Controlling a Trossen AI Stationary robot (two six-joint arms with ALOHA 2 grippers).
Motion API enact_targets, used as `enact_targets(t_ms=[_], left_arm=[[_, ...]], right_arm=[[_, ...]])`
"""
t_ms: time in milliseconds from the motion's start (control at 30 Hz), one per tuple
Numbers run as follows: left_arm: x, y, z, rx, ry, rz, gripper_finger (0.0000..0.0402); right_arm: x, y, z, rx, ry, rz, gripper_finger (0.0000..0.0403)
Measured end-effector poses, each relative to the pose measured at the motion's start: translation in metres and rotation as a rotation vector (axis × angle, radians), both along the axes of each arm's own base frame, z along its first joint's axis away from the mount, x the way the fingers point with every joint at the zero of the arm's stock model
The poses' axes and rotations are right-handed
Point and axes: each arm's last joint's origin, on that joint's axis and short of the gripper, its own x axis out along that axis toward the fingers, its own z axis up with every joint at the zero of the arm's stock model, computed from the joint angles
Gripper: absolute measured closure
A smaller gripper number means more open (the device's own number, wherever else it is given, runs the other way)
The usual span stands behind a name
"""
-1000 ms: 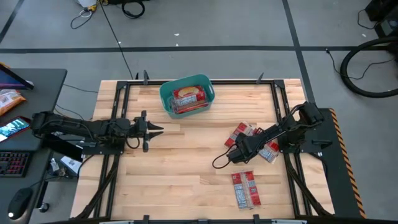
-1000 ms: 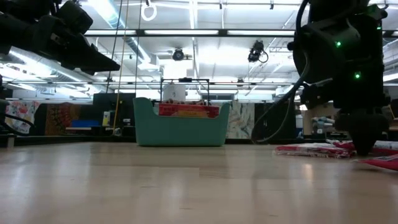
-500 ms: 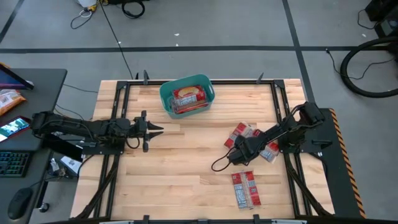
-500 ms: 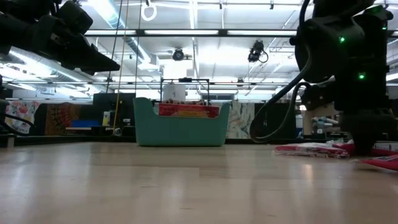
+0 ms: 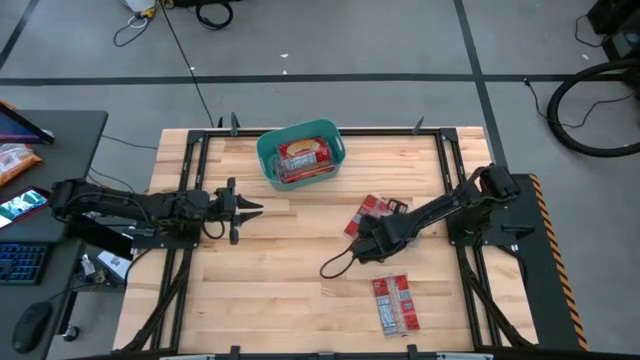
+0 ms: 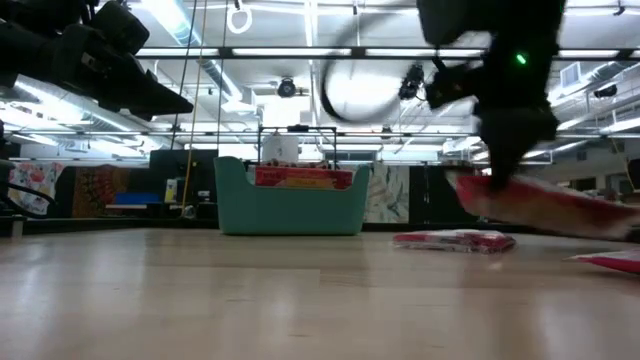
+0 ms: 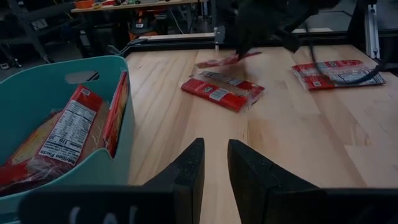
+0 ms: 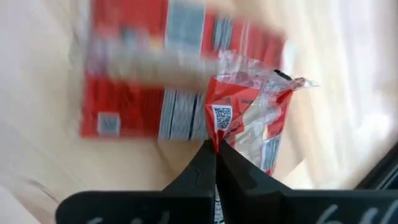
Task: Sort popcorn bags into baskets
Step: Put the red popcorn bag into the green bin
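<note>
The teal basket [image 5: 266, 160] stands at the table's far middle with red popcorn bags [image 5: 303, 155] inside; it also shows in the low view [image 6: 290, 210]. My right gripper [image 5: 361, 236] hangs right of centre, shut on one popcorn bag [image 6: 560, 205], which my arm mostly hides in the high view. Another bag [image 5: 373, 208] lies flat on the table beside it. One more [image 5: 393, 303] lies near the front edge. My left gripper [image 5: 254, 208] waits at the left, raised, its fingers a little apart around nothing. My right gripper pinches the bag by its body between its two fingertips. The fingers come from above, slanting toward the table's left. The bag is lifted clear and slopes downward from the gripper [image 6: 497, 178].
A black cable loop [image 5: 336, 264] trails from my right arm over the table's middle. Dark rails frame the table's edges [image 5: 190, 260]. A grey desk [image 5: 60, 130] with an orange packet [image 5: 15, 160] stands beyond the left edge.
My right gripper has shut on a popcorn bag from the group at the right. It has then risen and gone toward the table's left, lifting the bag clear. The bag left lying beside it has slid a little leftward.
</note>
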Motion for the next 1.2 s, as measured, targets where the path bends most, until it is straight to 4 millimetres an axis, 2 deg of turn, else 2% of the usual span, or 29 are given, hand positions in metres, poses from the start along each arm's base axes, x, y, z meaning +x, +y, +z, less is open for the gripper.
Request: enact_targets(t_ms=[167,300,833,1000,1200], left_arm=[[0.000,0.000,0.000,0.000,-0.001,0.000,0.0326],[0.000,0.000,0.001,-0.001,-0.009,0.000,0.0326],[0.000,0.000,0.002,0.000,-0.022,0.000,0.0326],[0.000,0.000,0.002,0.002,-0.021,-0.001,0.0326],[0.000,0.000,0.002,0.002,-0.021,-0.001,0.0326]], right_arm=[[0.023,-0.002,0.030,-0.085,-0.112,0.092,0.0398],[0.037,-0.009,0.045,-0.145,-0.165,0.168,0.0399],[0.076,-0.071,0.072,-0.290,-0.205,0.342,0.0400],[0.088,-0.083,0.080,-0.424,-0.236,0.395,0.0400],[0.106,-0.087,0.098,-0.637,-0.283,0.485,0.0399]])
